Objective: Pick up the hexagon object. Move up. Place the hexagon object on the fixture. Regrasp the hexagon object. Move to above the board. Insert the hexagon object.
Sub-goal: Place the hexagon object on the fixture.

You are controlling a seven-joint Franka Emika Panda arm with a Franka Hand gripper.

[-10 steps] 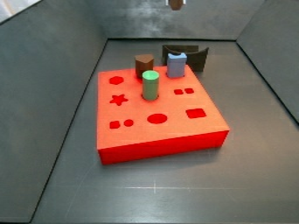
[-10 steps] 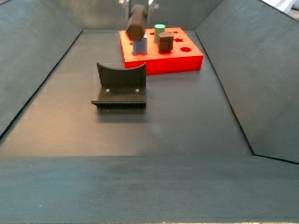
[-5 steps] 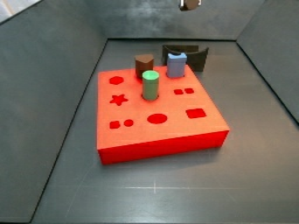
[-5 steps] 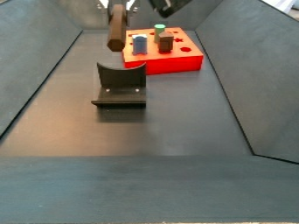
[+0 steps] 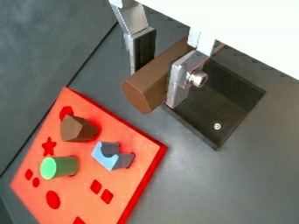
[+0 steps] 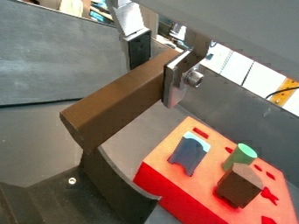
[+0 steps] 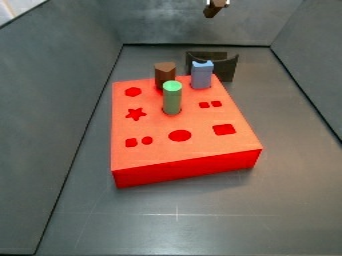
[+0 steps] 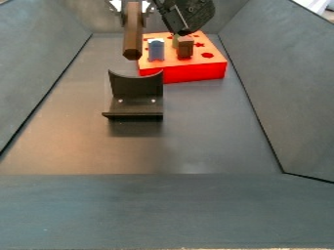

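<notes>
The hexagon object (image 5: 146, 86), a long dark brown peg, is clamped between the silver fingers of my gripper (image 5: 162, 74). Its free end reaches well past the fingers (image 6: 177, 80) in both wrist views. In a side view the hexagon object (image 8: 131, 31) hangs upright from the gripper (image 8: 132, 6), just above and behind the dark fixture (image 8: 135, 95). The fixture (image 5: 222, 103) lies under the gripper in a wrist view. The red board (image 8: 196, 66) stands beyond the fixture. In a side view only the gripper's tip (image 7: 214, 7) shows, at the upper edge above the fixture (image 7: 214, 64).
On the board (image 7: 174, 135) stand a green round peg (image 7: 173, 97), a blue piece (image 7: 201, 72) and a stubby brown peg (image 7: 164, 73). Star, circle and rectangle holes mark its top. Sloping grey walls enclose the floor (image 8: 170, 156).
The gripper has carried the peg a short way sideways near the fixture, and the peg now hangs a little closer to it.
</notes>
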